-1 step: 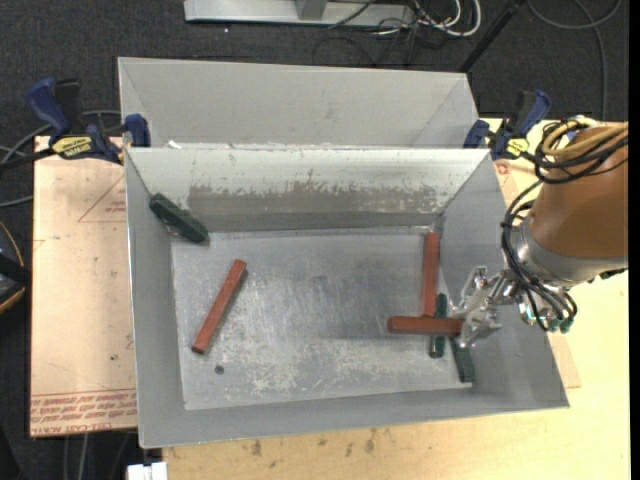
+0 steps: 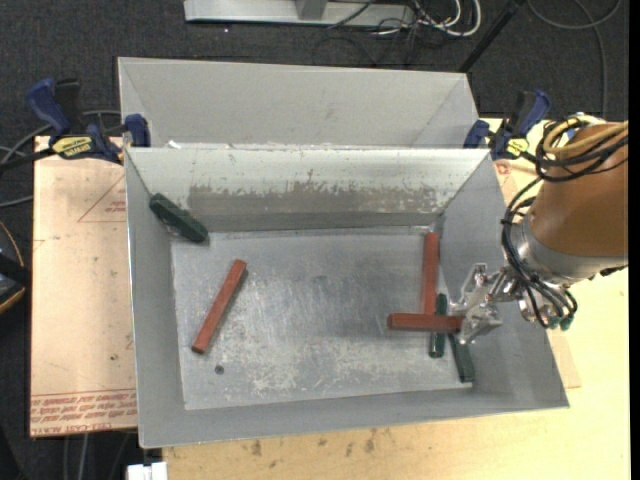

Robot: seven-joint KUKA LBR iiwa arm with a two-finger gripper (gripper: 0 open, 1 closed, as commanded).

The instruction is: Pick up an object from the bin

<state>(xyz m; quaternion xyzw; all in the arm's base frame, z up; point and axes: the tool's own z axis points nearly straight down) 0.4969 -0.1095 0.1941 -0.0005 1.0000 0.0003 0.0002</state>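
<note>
The short red bar [image 2: 412,321] lies crosswise on the bin floor, low on the right side, and its right end reaches the hand [image 2: 474,318]. The hand sits low in the bin at that end, close to the right wall. I cannot tell whether it touches the bar, or whether it is open or closed.

A green bar [image 2: 437,345] crosses the short red bar near its right end and runs roughly up and down the view. Which of the two lies on top cannot be told. A second green bar [image 2: 463,362] lies just beside it, lower right, near the bin's front right corner and below the hand. A long red bar [image 2: 431,266] runs from near the back wall down toward the crossing, along the right side.

Well apart, on the left half of the floor, another red bar [image 2: 220,306] lies slanted and alone. A green block [image 2: 178,218] rests in the back left corner against the sloping wall.

The bin [image 2: 310,178] is grey metal, with a scuffed floor. The arm [image 2: 580,203], under its orange cover with cables looped around it, comes in over the right rim.
</note>
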